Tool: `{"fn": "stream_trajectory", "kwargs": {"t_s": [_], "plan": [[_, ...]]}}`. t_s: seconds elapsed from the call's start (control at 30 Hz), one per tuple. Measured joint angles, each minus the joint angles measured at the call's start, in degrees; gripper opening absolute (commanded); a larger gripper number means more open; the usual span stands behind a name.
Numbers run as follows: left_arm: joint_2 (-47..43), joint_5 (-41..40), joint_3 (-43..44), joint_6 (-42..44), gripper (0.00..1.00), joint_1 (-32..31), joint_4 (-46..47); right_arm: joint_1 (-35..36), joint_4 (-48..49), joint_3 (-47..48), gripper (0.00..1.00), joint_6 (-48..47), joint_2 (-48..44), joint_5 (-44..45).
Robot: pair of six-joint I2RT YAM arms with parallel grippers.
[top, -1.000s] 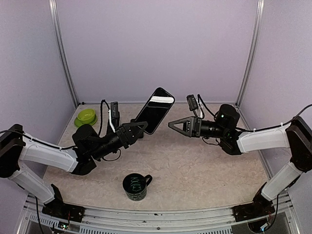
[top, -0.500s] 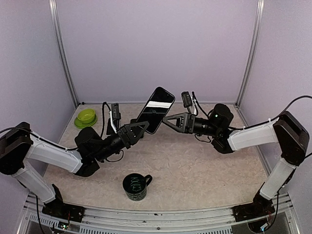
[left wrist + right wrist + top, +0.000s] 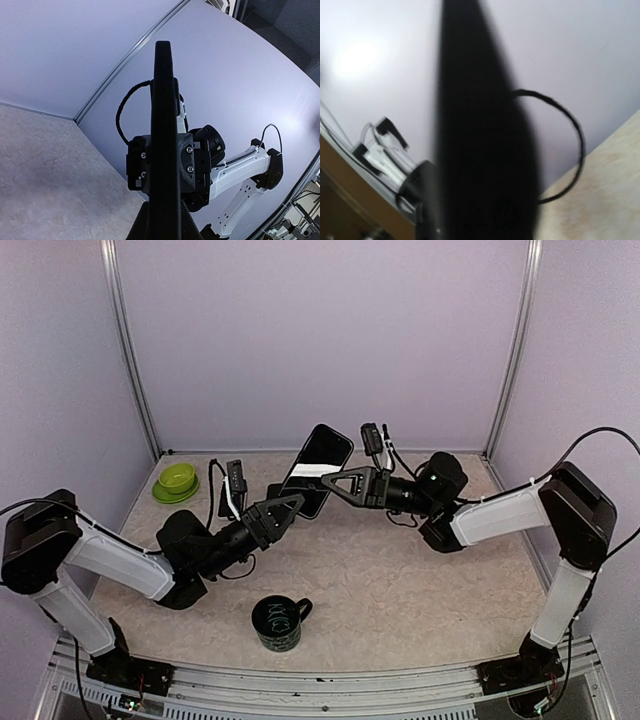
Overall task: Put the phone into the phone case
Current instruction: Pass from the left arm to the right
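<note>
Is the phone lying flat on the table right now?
No, the top external view shows the phone held tilted in the air by the left hand, clear of the table.

Speckled table (image 3: pixel 400 580) with green bowl (image 3: pixel 176 480), black mug (image 3: pixel 277 623)

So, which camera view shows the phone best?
Top external: the phone shows its dark screen face there, held tilted. The left wrist view shows only its thin edge, and the right wrist view gives just a dark blur.
</note>
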Motion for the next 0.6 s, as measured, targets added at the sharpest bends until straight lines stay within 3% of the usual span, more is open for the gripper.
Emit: {"fn": "stream_trajectory", "kwargs": {"t_s": [0.13,0.27,0.5,0.6], "plan": [[0.22,-0.68,-0.07,-0.50,0.28,0.00,0.79,0.02,0.39,0.57,0.01,1.11,0.28,-0.33],[-0.09,-0.81,-0.07,0.11,0.54,-0.02,1.38,0.00,-1.88,0.66,0.00,1.20,0.28,-1.49],[-4.35,-2.27,-0.39,1.92,0.79,0.00,-5.49,-1.95,-10.38,1.11,0.00,-0.33,-0.46,-4.81],[-6.99,-3.21,-1.36,3.13,0.84,0.11,-8.63,-3.54,-17.81,2.43,0.00,-2.91,-1.64,-6.38]]}}
